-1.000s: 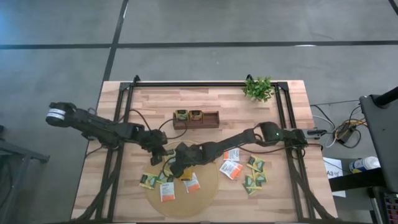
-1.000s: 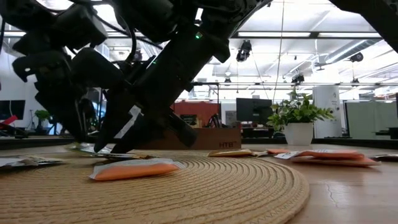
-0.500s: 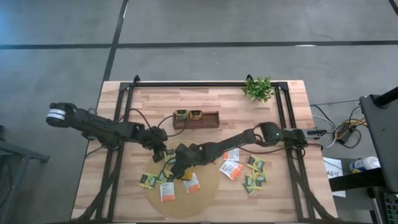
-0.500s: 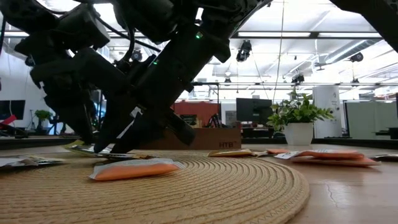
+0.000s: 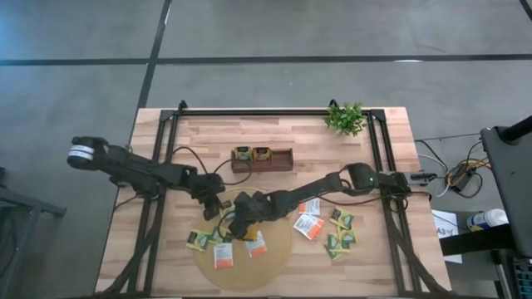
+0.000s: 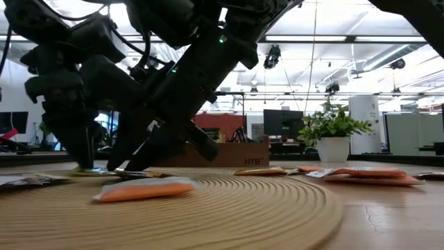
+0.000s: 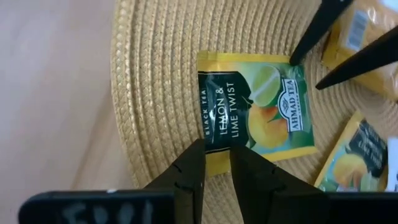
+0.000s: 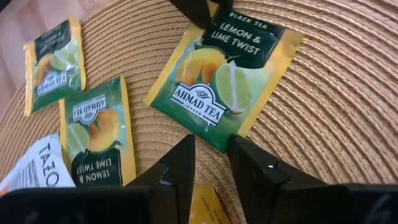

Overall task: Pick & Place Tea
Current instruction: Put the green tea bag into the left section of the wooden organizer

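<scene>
Yellow-green tea sachet (image 7: 254,106) between left gripper (image 7: 215,163) and right gripper (image 8: 210,155).

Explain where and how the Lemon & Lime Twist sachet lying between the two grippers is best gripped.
Probably by an edge. The Lemon & Lime Twist sachet lies flat on the woven mat, too thin to grip across its faces. The left gripper and right gripper sit at opposite edges; either could come in low and pinch its edge.
</scene>
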